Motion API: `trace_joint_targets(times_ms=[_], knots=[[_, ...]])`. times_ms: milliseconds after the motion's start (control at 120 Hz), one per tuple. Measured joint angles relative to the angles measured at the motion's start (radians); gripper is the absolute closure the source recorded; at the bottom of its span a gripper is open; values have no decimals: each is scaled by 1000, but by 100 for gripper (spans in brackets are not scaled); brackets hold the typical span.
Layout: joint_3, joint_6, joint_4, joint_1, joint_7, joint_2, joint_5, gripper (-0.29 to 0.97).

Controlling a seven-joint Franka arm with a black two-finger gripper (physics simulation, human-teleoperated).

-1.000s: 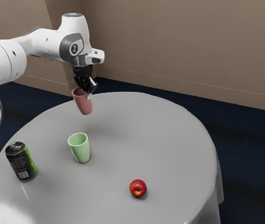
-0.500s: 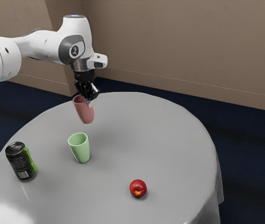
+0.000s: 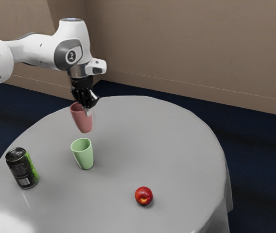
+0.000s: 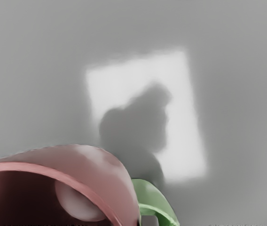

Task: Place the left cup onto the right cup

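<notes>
Two cups — the pink cup [image 3: 81, 119], clamped in the end effector [image 3: 86, 107], hangs close above the green cup [image 3: 82, 153].

upper cup [image 3: 81, 118] aloft over lower cup [image 3: 82, 153] on table [image 3: 177, 141], can [image 3: 22, 168] at exterior view's left, apple [image 3: 144, 195] at its right

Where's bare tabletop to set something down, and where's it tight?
Widest bare patch: the half of the table toward the exterior view's right, from the apple back to the far rim. Smaller gap between green cup and apple. Tight at the exterior view's left: can, green cup, and the pink cup held aloft by the gripper.
</notes>
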Motion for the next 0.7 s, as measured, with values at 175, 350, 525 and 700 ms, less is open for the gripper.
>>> trace_joint_targets(times_ms=[175,350,525,700], knots=[[2,10,-33,-11,-18,-23,0,78],[19,16,-71,-30,-38,-52,1,78],[24,19,-97,-38,-58,-67,0,78],[24,22,-121,-43,-78,-83,0,79]])
